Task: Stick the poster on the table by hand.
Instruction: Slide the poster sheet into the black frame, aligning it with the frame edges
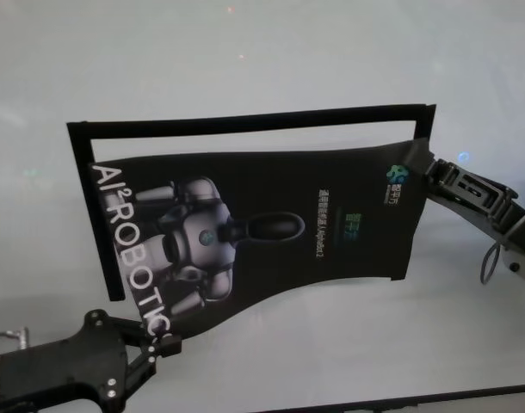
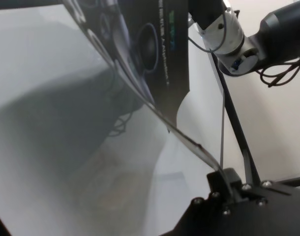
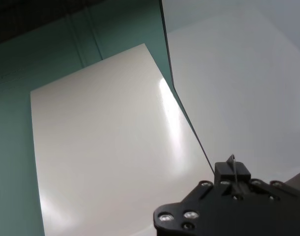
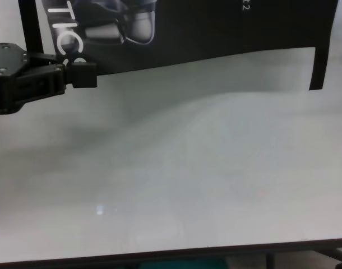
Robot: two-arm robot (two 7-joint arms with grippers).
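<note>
A pale, glossy work surface (image 1: 245, 52) fills most of the head and chest views, w/ soft shadows and faint glints of overhead light on it. A thin dark edge (image 4: 171, 252) runs along the near side, w/ a teal strip just below. In the right wrist view, a teal-green floor (image 3: 22, 73) shows beyond the surface's edge

1. Soft, even light falls on the wide pale-grey smooth table (image 1: 271, 52).
2. The large glossy black poster (image 1: 271, 224) casts a blurred grey shadow beneath itself.
3. A pale surface in the right wrist view carries a bright glare streak.
</note>
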